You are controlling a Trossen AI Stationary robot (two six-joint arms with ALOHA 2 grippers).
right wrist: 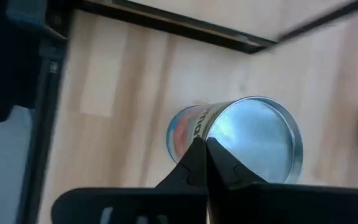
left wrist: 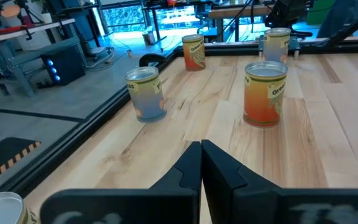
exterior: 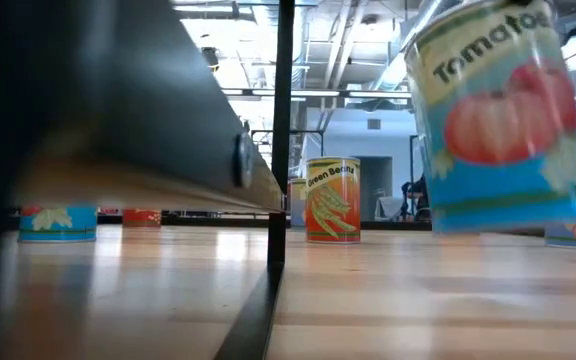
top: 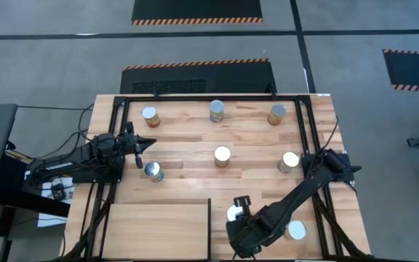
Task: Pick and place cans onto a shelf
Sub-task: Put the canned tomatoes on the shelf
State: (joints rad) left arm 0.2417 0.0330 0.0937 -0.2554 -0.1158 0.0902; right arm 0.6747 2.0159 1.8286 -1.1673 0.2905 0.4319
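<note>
Several cans stand upright on the striped tabletop, among them one (top: 153, 172) just near of my left gripper (top: 142, 142), which is shut and empty at the table's left side. My right gripper (top: 238, 212) is shut near the table's near edge, just right of the pale plywood shelf (top: 158, 229). Its fingertips (right wrist: 205, 148) stand at the top rim of a tomato can (right wrist: 247, 140). In the low view this can (exterior: 503, 110) is tilted, its lower end above the tabletop. My right gripper bears it. My right gripper's shut fingertips come from above at the near side of the tomato can's top rim (right wrist: 211, 127). They pinch it. My left gripper touches nothing.
Three cans (top: 150, 115) (top: 217, 110) (top: 277, 114) stand along the far edge, two (top: 222, 156) (top: 289, 161) at mid-table, one (top: 294, 231) near the near right corner beside the right arm. A dark frame (top: 209, 218) borders the shelf, which sits raised above the tabletop (exterior: 118, 150).
</note>
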